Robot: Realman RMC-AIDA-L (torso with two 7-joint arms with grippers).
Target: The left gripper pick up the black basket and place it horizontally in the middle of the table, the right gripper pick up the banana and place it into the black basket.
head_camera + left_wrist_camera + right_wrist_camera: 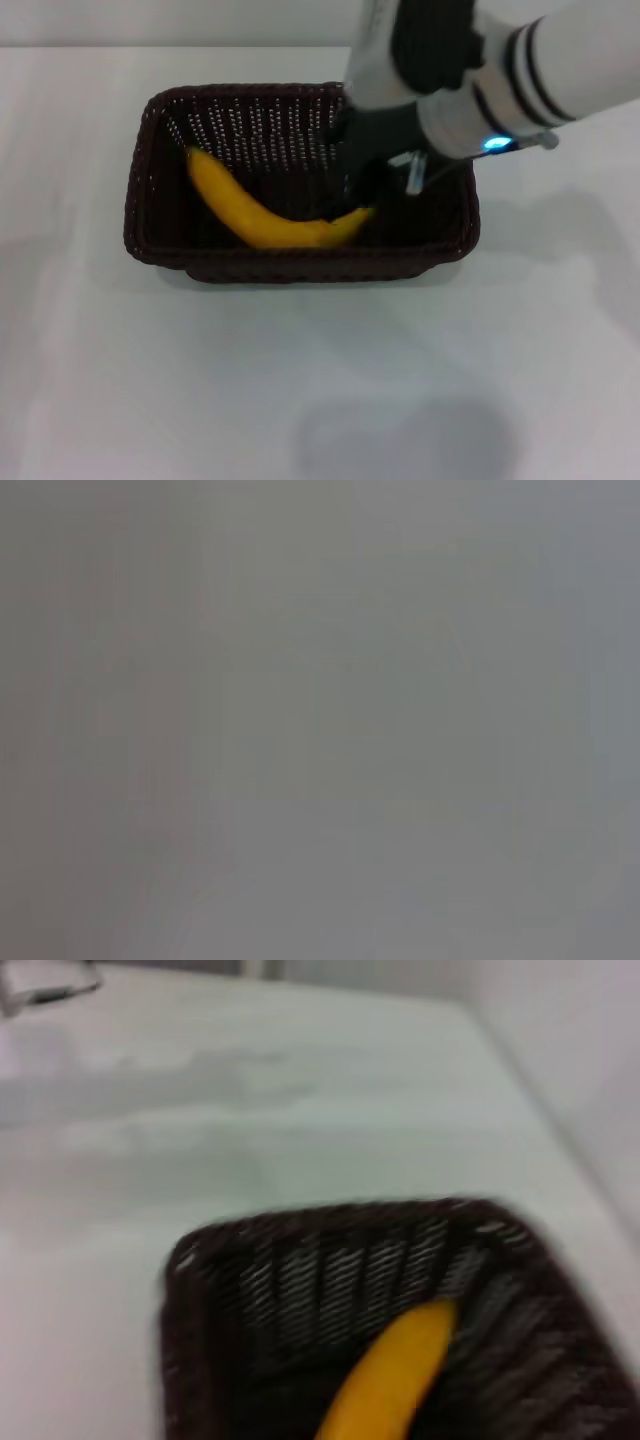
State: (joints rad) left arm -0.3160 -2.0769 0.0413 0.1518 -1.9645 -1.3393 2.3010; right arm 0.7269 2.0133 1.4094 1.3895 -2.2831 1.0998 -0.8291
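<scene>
**Banana in basket, right arm at release step**

The table (320,400) fills the head view, plain white, with soft shadows toward the near edge

The black basket (150,200) sits flat, long side parallel to the near edge, roughly mid-table and a bit toward the far edge. So the left arm's half of the job looks finished

The right arm comes in from the far right corner, white sleeve with black bands and the blue light lit. The right gripper (362,185) is above the basket, over the right-hand half, near the banana's stem end

The banana (255,215) lies in the basket, running from the far-left part of the floor toward the near-right, and appears to rest on the weave. The right wrist view shows the same: the basket (300,1290) wall and the banana (385,1385) lying against the inside

Whether the right gripper is clenched on the stem end or already released: cannot tell, the arm body hides its tips from the head camera and the wrist view shows none

The left gripper is not visible anywhere; the left wrist view is a flat grey blank

Judgement: step in hand is the last one, dropping off the banana. The next move calls for moving the gripper away once it is open, clear of the braided rim, so neither the banana nor the light basket gets dragged along
</scene>
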